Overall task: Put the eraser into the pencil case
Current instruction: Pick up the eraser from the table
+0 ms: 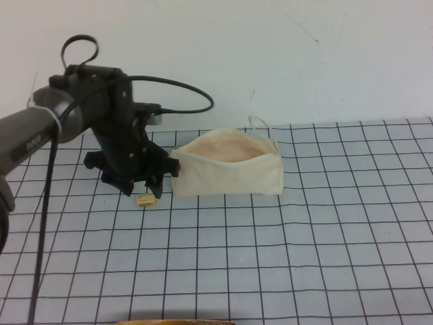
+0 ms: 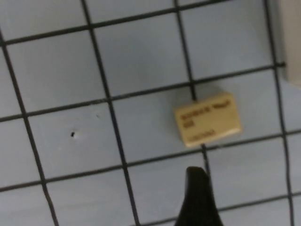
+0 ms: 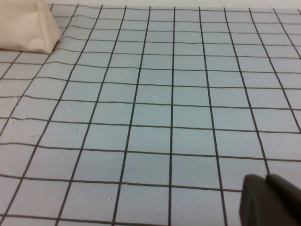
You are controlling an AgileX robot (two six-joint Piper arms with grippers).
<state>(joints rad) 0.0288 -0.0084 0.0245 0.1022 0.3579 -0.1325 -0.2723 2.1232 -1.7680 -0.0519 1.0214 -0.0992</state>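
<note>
The left arm's black tool [image 1: 141, 184] hangs low over the grey, black-gridded worktop [image 1: 284, 257], its fingers pointing down just above the small pale yellow-tan rectangular eraser [image 1: 145, 201], apparently lined up for a pick. It grips nothing; its fingers are spread, though the left wrist view shows only one dark fingertip [image 2: 197, 197] just short of the eraser [image 2: 208, 118], which lies flat, printed side up.

Just beside the tool stands the cream-white soft fabric pencil case [image 1: 230, 169], mouth gaping upward to show its pinkish-beige lining, a small loop strap [image 1: 262, 126] at the far end. That open mouth looks ready to receive a drop from above.

The right arm's tool [image 3: 270, 200] is seen only as a dark corner in its own wrist view, well apart from the case [image 3: 26, 26], evidently parked, state unclear.
</note>
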